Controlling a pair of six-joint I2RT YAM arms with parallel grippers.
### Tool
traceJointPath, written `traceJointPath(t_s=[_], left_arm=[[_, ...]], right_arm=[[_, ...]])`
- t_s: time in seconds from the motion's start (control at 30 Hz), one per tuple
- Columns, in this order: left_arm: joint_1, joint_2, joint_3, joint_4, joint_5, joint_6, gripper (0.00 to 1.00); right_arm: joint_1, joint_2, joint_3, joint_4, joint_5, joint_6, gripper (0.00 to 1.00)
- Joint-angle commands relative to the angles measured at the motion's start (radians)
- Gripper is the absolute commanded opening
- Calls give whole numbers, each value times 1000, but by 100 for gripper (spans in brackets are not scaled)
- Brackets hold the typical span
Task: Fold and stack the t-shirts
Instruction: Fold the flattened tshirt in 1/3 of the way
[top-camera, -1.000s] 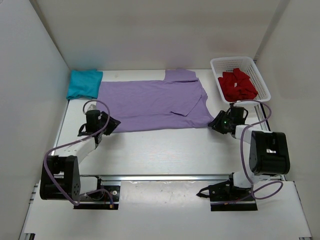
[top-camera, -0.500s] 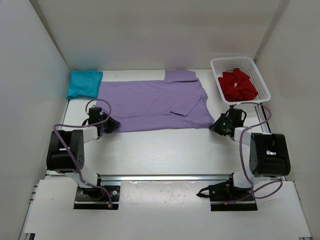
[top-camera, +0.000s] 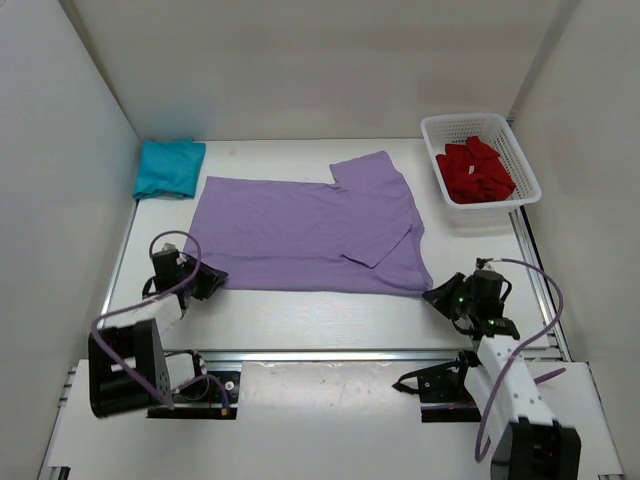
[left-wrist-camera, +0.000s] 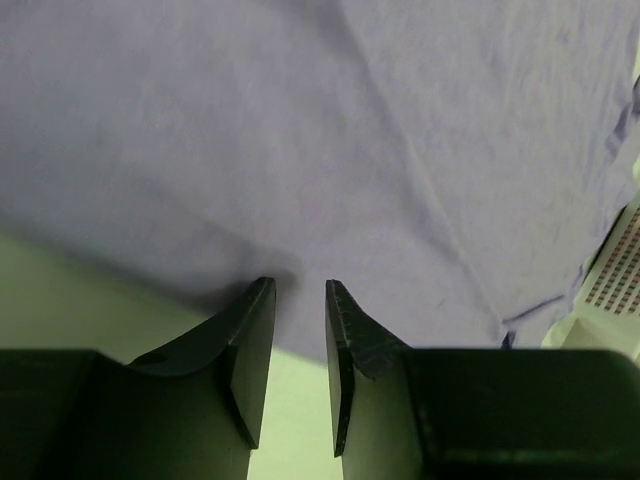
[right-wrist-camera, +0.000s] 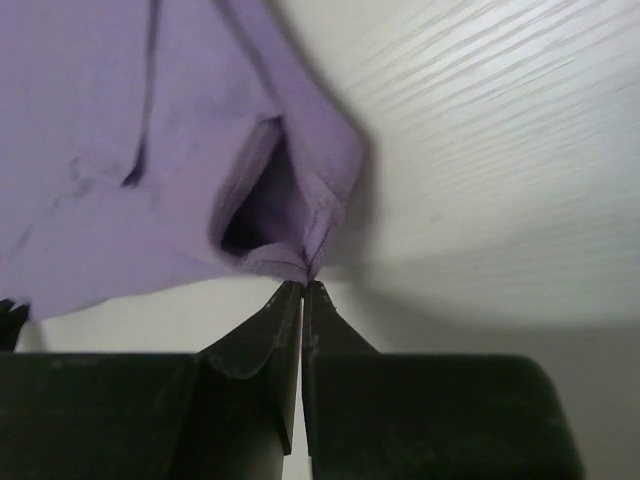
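The lavender t-shirt (top-camera: 310, 225) lies spread flat across the middle of the table. My right gripper (top-camera: 437, 294) is shut on its near right corner; the right wrist view shows the bunched hem (right-wrist-camera: 290, 262) pinched at the gripper's (right-wrist-camera: 303, 283) tips. My left gripper (top-camera: 207, 283) is at the shirt's near left corner. In the left wrist view its jaws (left-wrist-camera: 300, 285) stand a narrow gap apart, with the shirt's (left-wrist-camera: 300, 130) edge lying across the tips. The teal t-shirt (top-camera: 168, 167) lies folded at the back left. The deep red t-shirt (top-camera: 475, 170) lies crumpled in the basket.
A white mesh basket (top-camera: 470, 117) stands at the back right, and its side shows in the left wrist view (left-wrist-camera: 615, 270). White walls close in the left, back and right. A metal rail (top-camera: 330, 353) runs along the near edge, between the arm bases.
Both grippers have moved toward the near edge, and the lavender shirt has slid nearer with them. Its back edge has come away from the teal shirt.
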Motion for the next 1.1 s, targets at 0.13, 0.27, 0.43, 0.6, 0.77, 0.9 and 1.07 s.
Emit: traceJointPath(t_s=[0.13, 0.27, 0.43, 0.6, 0.77, 0.9, 1.07], left_arm=[[14, -286, -80, -212, 23, 86, 43], [-61, -323, 38, -239, 17, 102, 43], [-298, -280, 109, -141, -50, 60, 44], [-518, -147, 153, 2, -146, 19, 43], [-647, -30, 188, 71, -132, 28, 42], [-711, -19, 182, 88, -183, 59, 42], [-736, 16, 152, 133, -158, 57, 41]], right_arm=[[88, -240, 21, -222, 50, 112, 33], [73, -195, 158, -280, 43, 17, 47], [275, -114, 266, -241, 162, 0, 27], [517, 203, 330, 13, 157, -12, 0], [533, 470, 412, 215, 154, -22, 19], [496, 544, 415, 275, 163, -3, 31], [470, 641, 421, 327, 165, 11, 29]])
